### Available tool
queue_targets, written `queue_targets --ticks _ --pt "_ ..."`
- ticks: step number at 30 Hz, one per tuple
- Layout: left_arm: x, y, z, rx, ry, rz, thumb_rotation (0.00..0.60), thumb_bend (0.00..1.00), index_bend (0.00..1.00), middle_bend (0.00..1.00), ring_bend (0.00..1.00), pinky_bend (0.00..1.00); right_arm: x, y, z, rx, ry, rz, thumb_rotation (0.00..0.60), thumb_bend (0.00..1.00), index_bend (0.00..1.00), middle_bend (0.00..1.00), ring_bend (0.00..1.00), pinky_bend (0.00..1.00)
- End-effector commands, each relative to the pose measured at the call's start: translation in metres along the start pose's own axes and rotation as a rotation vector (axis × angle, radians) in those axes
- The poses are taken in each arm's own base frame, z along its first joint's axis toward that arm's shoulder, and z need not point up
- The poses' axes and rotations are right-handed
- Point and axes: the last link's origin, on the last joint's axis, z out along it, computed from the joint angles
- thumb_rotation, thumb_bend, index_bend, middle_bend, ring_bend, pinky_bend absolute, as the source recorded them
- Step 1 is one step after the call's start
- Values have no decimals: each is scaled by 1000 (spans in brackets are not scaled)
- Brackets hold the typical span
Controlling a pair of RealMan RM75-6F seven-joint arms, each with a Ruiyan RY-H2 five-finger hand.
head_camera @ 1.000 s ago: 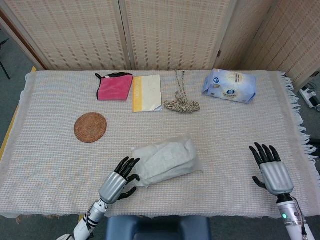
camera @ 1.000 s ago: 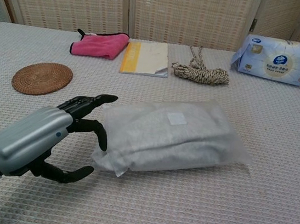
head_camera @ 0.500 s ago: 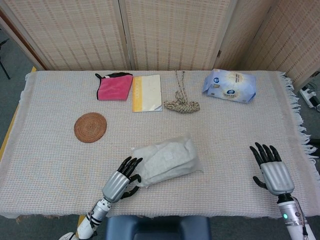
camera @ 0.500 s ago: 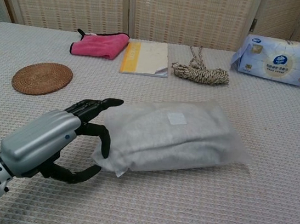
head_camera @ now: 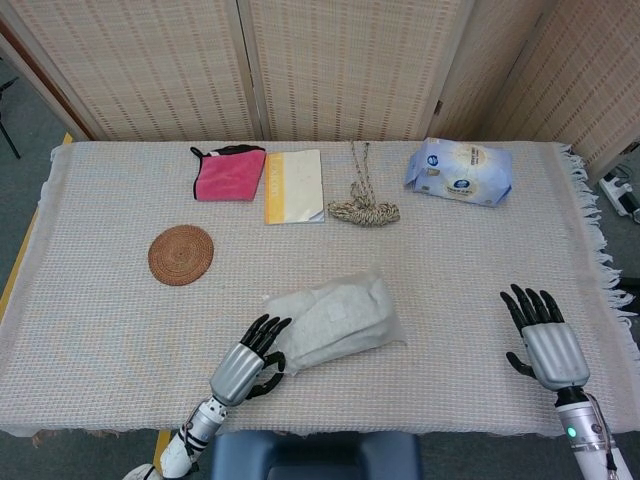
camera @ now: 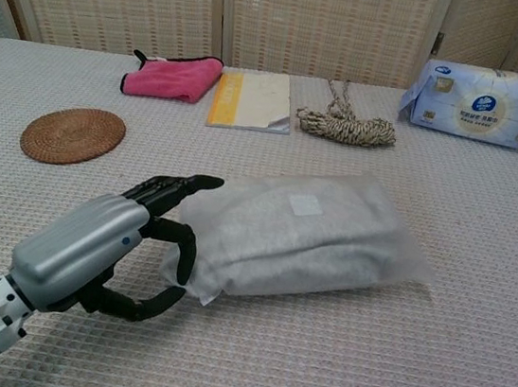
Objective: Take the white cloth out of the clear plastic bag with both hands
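Note:
The clear plastic bag (head_camera: pixel 335 320) lies flat near the table's front middle, with the folded white cloth (camera: pixel 297 232) inside it. My left hand (head_camera: pixel 245 365) is at the bag's left end. Its fingers are spread, with the fingertips (camera: pixel 193 185) over the bag's top left edge and the thumb curled under the near corner, and that corner is pinched between thumb and index finger. In the chest view the left hand (camera: pixel 99 249) fills the lower left. My right hand (head_camera: pixel 545 345) hovers far right by the front edge, fingers apart and empty, well away from the bag. The chest view does not show it.
Along the back lie a pink cloth (head_camera: pixel 229 173), a yellow-and-white booklet (head_camera: pixel 294 186), a coil of rope (head_camera: pixel 365 210) and a blue tissue pack (head_camera: pixel 460 171). A round woven coaster (head_camera: pixel 181 254) sits at the left. A woven cloth covers the table (head_camera: pixel 100 330).
My left hand has slid right and forward until its fingers span the bag's left end. The bag and my right hand have stayed where they were.

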Motion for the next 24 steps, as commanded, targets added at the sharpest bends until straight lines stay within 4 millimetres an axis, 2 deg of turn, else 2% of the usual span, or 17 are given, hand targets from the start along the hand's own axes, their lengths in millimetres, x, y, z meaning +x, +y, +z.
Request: queue_targets --ticks 1,9,17,24 --pt "0 -1 1 -1 1 1 600 467 636 85 0 0 0 0 0 -1 1 1 600 184 0 0 0 0" --pt "1 -3 3 -1 5 8 600 460 625 85 0 0 0 0 0 0 1 -1 600 185 0 0 0 0" --pt "5 -6 -5 -3 17 17 600 493 706 90 0 0 -2 -2 -1 8 -1 -6 600 183 0 0 0 0" --pt "7 -7 -12 -8 10 18 600 503 765 108 0 0 -13 -16 5 75 7 17 600 185 9 0 0 0"
